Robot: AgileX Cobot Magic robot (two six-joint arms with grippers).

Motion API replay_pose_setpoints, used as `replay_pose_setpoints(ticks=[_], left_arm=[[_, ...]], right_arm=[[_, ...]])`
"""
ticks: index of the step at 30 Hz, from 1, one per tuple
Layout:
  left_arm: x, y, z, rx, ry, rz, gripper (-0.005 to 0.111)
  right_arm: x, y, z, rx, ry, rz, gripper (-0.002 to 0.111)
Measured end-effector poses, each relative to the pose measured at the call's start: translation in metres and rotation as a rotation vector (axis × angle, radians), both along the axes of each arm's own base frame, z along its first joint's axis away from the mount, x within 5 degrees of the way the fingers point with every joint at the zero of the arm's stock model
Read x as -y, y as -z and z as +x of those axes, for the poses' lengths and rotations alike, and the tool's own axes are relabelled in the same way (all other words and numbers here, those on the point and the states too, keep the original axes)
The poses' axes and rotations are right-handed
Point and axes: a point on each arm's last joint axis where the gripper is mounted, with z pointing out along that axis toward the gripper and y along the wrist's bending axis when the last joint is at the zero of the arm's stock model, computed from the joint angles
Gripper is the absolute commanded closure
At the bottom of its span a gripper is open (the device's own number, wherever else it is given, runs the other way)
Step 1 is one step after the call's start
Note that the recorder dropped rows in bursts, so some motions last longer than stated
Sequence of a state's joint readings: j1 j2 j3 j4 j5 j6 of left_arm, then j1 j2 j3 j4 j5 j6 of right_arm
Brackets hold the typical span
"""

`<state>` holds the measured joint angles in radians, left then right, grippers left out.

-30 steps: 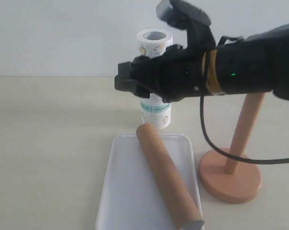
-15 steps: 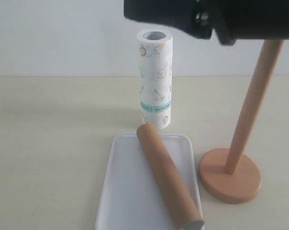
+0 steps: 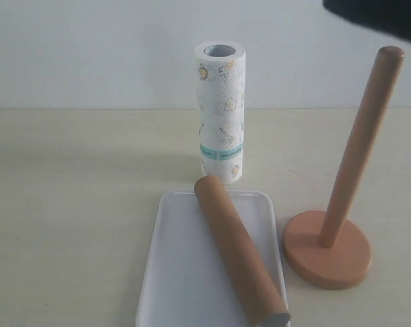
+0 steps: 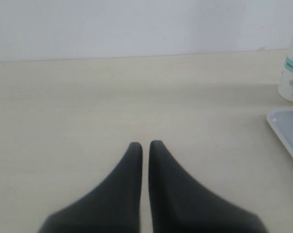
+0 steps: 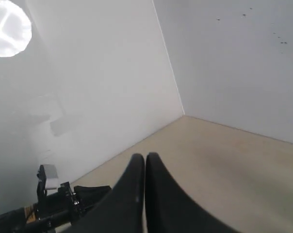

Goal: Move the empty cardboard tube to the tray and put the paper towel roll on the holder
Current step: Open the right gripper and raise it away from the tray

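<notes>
On the table (image 3: 69,204), the empty cardboard tube (image 3: 238,255) lies in the tray (image 3: 182,272), paper towel roll (image 3: 221,116) upright behind; only wrist views show the left hand (image 4: 145,144) and right hand (image 5: 145,156), apparently closed, empty.

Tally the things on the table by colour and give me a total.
White: 2 (paper towel roll, tray)
Brown: 2 (cardboard tube, wooden holder)
Total: 4

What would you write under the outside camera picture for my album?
Cardboard tube lying slantwise on the white tray, paper towel roll standing behind, wooden holder bare.
</notes>
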<state>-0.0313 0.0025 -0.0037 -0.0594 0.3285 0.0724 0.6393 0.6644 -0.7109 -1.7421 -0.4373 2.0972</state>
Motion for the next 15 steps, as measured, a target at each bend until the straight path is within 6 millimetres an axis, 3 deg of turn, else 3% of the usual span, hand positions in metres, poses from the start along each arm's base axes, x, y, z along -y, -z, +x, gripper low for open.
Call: replay_pose_setpoints(ticks=[8,15], left_arm=[[0.000,0.000,0.000,0.000,0.000,0.000,0.103],[0.000,0.000,0.000,0.000,0.000,0.000,0.103]], right_arm=[[0.014,0.049,-0.023,-0.043,-0.027,-0.038,0.108],[0.011,0.055,-0.034,-0.053,-0.146,-0.061,0.108]])
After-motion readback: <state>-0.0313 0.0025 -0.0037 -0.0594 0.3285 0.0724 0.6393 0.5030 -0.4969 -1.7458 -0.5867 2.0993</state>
